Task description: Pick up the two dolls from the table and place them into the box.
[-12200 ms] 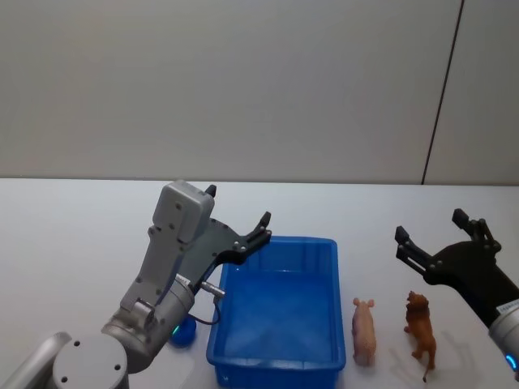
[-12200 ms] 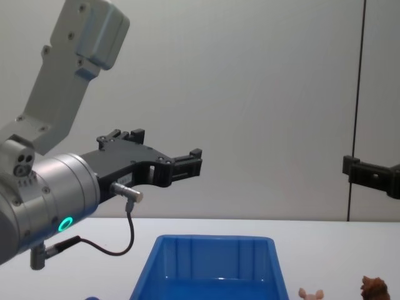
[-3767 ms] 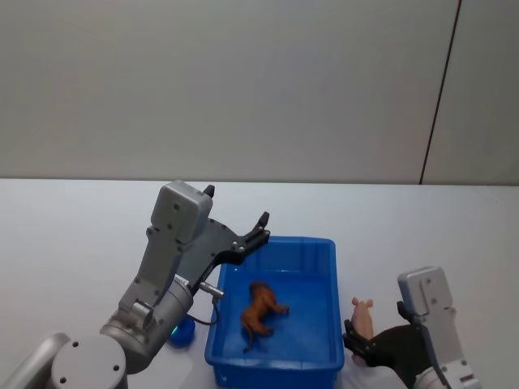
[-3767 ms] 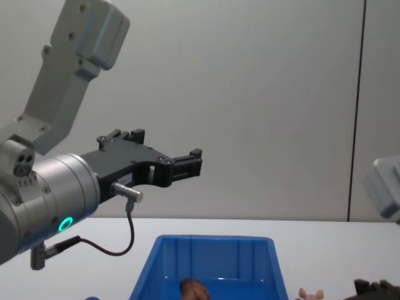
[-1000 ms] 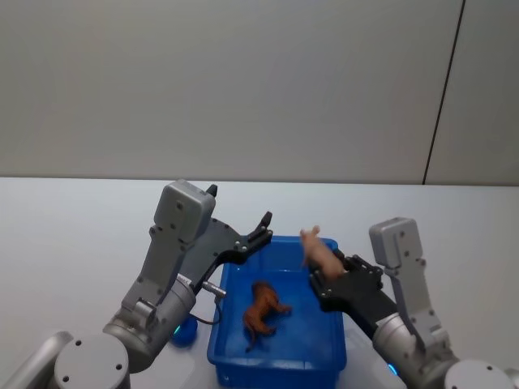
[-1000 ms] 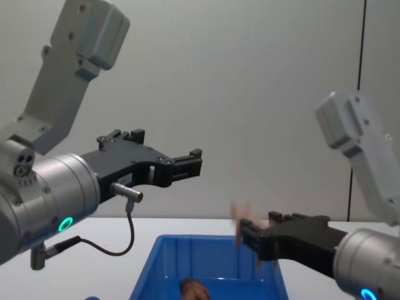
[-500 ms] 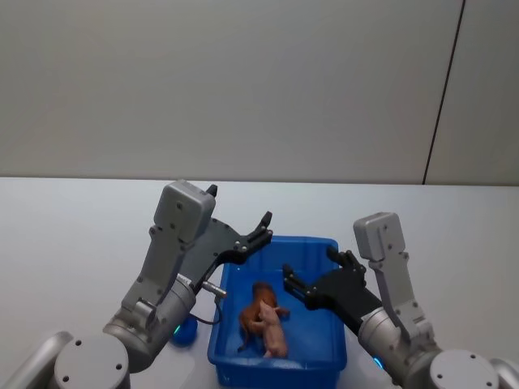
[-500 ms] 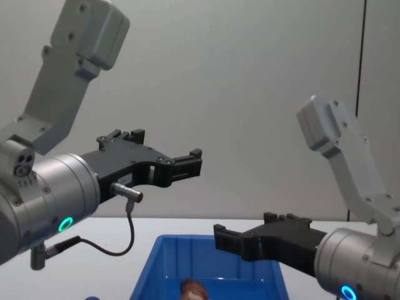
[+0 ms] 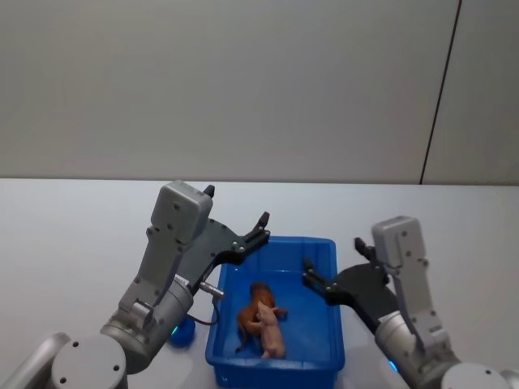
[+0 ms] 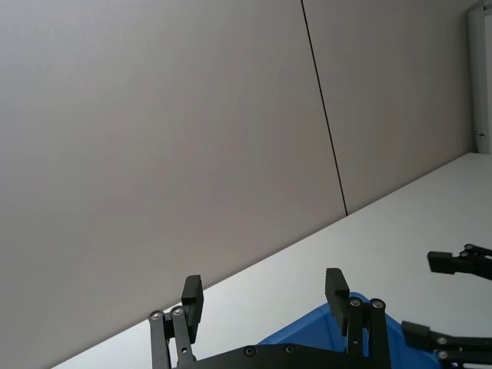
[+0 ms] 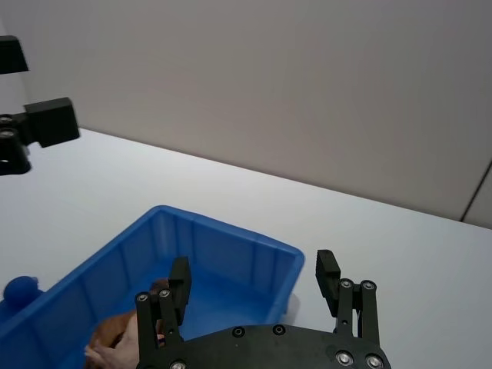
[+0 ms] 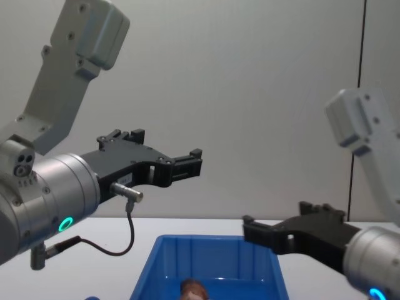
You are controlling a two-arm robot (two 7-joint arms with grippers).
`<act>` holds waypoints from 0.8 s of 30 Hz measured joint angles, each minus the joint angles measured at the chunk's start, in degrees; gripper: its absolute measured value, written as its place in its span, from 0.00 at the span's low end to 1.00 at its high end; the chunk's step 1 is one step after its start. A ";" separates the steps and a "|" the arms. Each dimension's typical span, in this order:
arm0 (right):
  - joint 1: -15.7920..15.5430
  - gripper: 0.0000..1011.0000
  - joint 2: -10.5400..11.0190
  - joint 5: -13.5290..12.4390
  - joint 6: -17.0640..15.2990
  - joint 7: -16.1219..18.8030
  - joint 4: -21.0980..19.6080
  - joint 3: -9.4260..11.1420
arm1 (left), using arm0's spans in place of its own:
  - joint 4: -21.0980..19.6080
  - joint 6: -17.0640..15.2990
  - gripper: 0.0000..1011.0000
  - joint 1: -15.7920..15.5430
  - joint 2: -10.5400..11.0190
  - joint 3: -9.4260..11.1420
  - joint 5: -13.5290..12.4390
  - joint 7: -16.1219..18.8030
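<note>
In the box (image 9: 276,371), the pink doll (image 9: 271,334) has just dropped against the brown doll (image 9: 251,311); the right end effector (image 9: 332,261) backs away open, the left end effector (image 9: 237,207) waits open, so both look done.

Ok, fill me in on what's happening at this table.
Both dolls already lie in the blue box: the reddish-brown doll and the pink doll rest against each other on its floor. The right gripper hangs open and empty above the box's right side. The left gripper is also open, hovering by the box's far left corner and holding nothing. By how things lie, the job looks done.
</note>
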State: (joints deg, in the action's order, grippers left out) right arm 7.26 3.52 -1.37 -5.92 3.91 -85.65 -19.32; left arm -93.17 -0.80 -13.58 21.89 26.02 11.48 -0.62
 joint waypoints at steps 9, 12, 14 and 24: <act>-3.21 0.99 2.14 -0.08 0.44 -4.62 -3.38 1.21 | 0.00 0.00 0.99 0.00 0.00 0.00 0.00 0.00; -4.26 0.99 2.88 -0.51 0.44 -5.86 -4.29 1.72 | 0.00 0.00 0.99 0.00 0.00 0.00 0.00 0.00; -4.86 0.99 3.30 -0.79 0.42 -6.60 -4.81 2.02 | 0.00 0.00 0.99 0.00 0.00 0.00 0.00 0.00; -6.49 0.99 4.43 -1.45 0.30 -8.57 -6.24 2.77 | 0.00 -0.05 0.99 0.04 -0.02 -0.03 0.00 0.02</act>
State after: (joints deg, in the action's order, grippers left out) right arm 0.77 7.95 -2.81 -5.61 -4.66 -91.89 -16.55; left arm -93.18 -0.85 -13.54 21.88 26.00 11.48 -0.60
